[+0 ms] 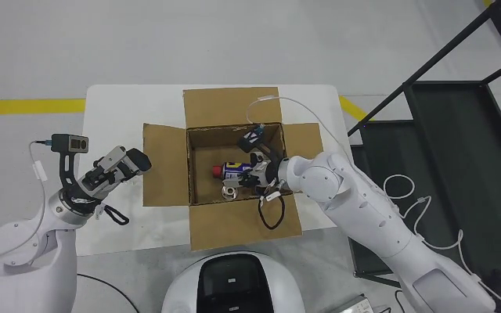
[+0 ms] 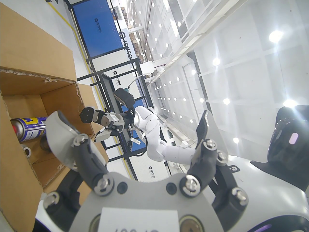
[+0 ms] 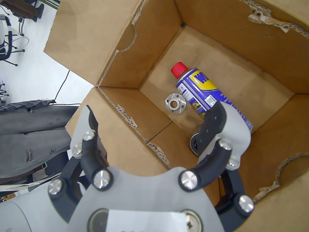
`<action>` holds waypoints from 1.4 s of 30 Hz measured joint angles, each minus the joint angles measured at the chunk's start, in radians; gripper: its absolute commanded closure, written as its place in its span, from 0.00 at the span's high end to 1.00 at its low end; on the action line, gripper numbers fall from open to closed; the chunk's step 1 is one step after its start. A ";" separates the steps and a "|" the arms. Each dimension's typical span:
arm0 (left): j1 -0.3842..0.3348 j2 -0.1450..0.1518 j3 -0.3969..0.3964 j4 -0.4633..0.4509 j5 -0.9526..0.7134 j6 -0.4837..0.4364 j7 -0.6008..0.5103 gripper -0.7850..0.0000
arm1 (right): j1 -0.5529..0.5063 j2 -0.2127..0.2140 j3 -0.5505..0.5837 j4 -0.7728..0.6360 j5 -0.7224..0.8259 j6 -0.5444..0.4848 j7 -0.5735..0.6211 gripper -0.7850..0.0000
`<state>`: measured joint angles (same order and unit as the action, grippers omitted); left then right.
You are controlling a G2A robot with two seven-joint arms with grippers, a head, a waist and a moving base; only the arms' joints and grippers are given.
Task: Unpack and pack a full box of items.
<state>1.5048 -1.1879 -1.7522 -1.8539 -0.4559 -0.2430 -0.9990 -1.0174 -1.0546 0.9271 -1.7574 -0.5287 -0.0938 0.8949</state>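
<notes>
– Right gripper [image 3: 152,109], how does it stand?
– Fingers spread wide with nothing between them. It hangs over the right half of the cardboard box [image 1: 235,106], above the right end of the spray can [image 3: 205,92].
– And the left gripper [image 2: 130,115]?
– Spread wide as well, and empty. It is held above the left side of the white table [image 1: 117,109], just left of the box's left flap and apart from the cardboard.
– What lies in the box, nearest first?
– A small metal flange [image 3: 175,103] lies flat on the bottom by the near wall. Near it is a dark round item [image 3: 194,143], partly hidden behind one finger of the right gripper, and I cannot tell what it is. Just beyond the flange the spray can lies on its side, blue and yellow, with its red cap pointing left.
– Do can and flange touch?
– They are close, but a sliver of cardboard shows between them.
– And the box itself?
– It sits mid-table with all four flaps folded outward.
– Farther off?
– A yellow stripe [image 1: 39,106] runs along the grey floor at the far left, and black metal steps [image 1: 438,117] stand to the right.
</notes>
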 measured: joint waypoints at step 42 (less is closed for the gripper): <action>0.000 0.000 0.000 0.000 0.000 0.000 0.000 1.00 | 0.306 -0.064 -0.197 0.422 -0.395 -0.617 -0.115 1.00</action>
<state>1.5048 -1.1879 -1.7522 -1.8539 -0.4559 -0.2430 -0.9990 -0.7112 -1.1186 0.7302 -1.3358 -0.9236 -0.7104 0.7795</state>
